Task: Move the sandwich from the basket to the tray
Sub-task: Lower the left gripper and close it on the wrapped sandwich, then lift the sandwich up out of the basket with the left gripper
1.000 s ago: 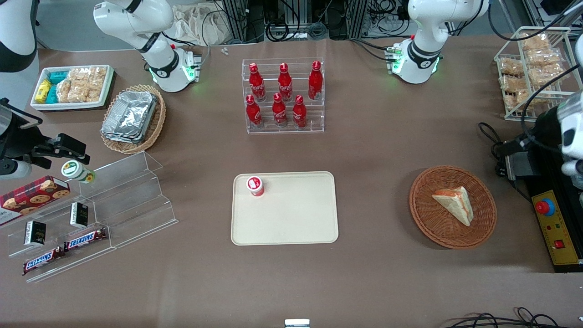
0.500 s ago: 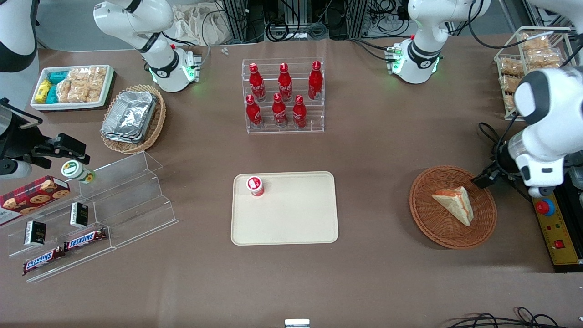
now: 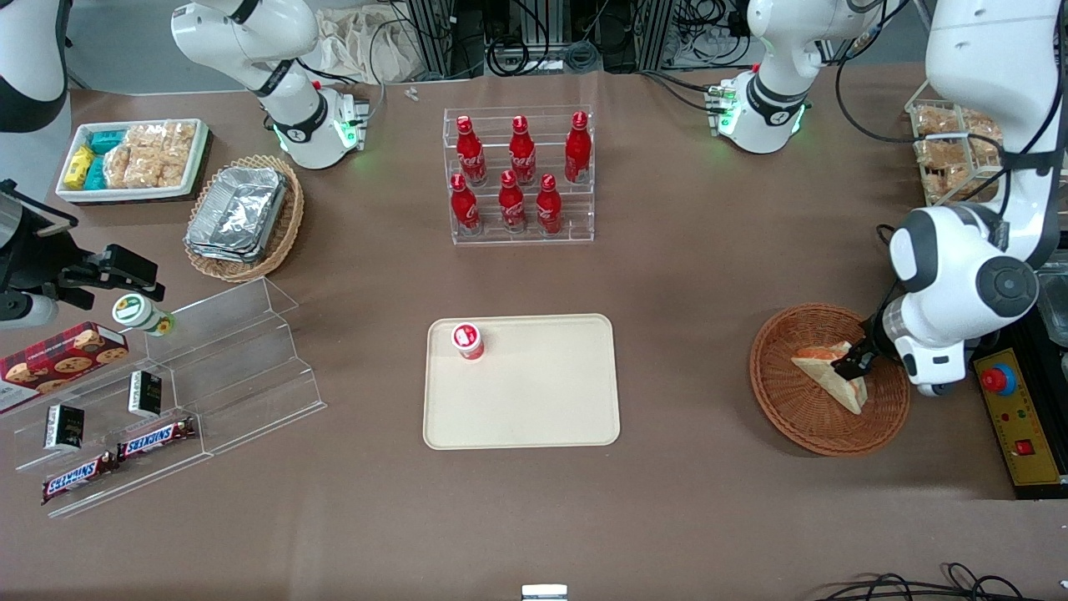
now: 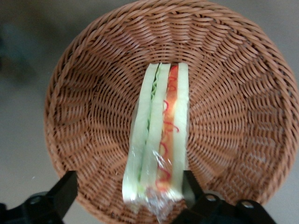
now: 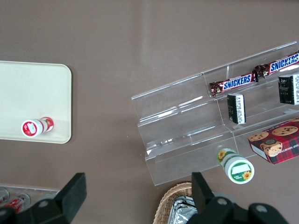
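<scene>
The sandwich [image 3: 831, 376] lies in the reddish-brown basket [image 3: 788, 409], toward the working arm's end of the table. In the front view its pointed tip aims at about 9 o'clock and its wide cut end runs from roughly 12 to 5 o'clock well inside the basket's rim. In the left wrist view the wedge [image 4: 159, 140] stands on edge with its layered face up: pale bread, a green strip, then an orange-red strip, and its long axis runs from 12 to 6 o'clock across the basket [image 4: 93, 93] floor.

The gripper [image 3: 856, 361] is down over the wide end of the sandwich. Its jaws are spread wide, one dark finger [image 4: 60, 193] well clear on one flank and the other [image 4: 192, 189] just beside or perhaps touching the bread; it has hold of nothing. Bare wicker lies on both long sides of the wedge.

The cream tray [image 3: 542, 409] sits mid-table, well apart from the basket, with open brown table [image 3: 684, 351] between. A small red-capped bottle [image 3: 468, 340] stands in the tray's 10 o'clock corner; the remaining tray surface is bare.
</scene>
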